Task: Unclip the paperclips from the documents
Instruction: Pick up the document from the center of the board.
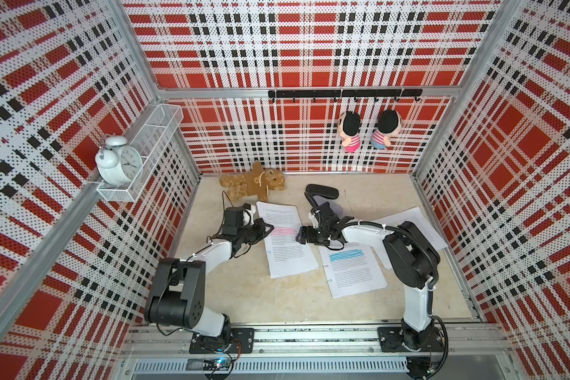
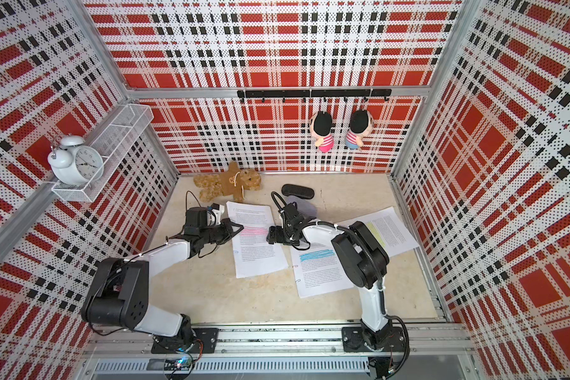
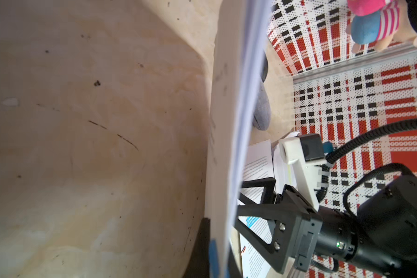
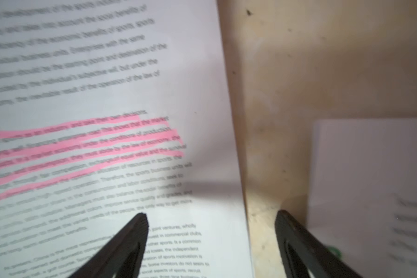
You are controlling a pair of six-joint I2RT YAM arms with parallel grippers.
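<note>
**Top views.** The pink-band document (image 1: 287, 243) lay mid-table, just nearer the robot than a teddy bear (image 1: 254, 184). The left gripper (image 1: 270, 228) sat at its left edge, level with the pink band, with its fingers drawn together. The right gripper (image 1: 300, 235) sat at the opposite edge, at about the same height.

A blue paperclip (image 1: 268, 251) sat on the left edge, near the left gripper's tip on the robot's side and apart from it.

The blue-band document (image 2: 320, 269) lay just right of the pink one. It carried a farther clip (image 2: 295, 266) and a nearer clip (image 2: 298, 280) on its left edge, both too small to tell their colours. The yellow-band document (image 2: 389, 230) lay at the far right, partly hidden by the right arm.

**Left wrist.** The sheet's edge stood raised and ran between the fingers. One black finger (image 3: 202, 238), bearing a blue patch, pressed one face, so the jaws were clamped on the pink-band document. Whether a clip sat in the pinch could not be told. Beyond the paper, the right gripper's jaws stood apart.

**Right wrist.** The fingers were spread wide and held nothing. One fingertip (image 4: 141, 223) was over the printed text beside the pink band. The other fingertip (image 4: 283, 219) was over bare table (image 4: 323, 72) between the two sheets. A small green shape (image 4: 334, 251), blurred, showed past that finger at the neighbouring sheet's edge.
</note>
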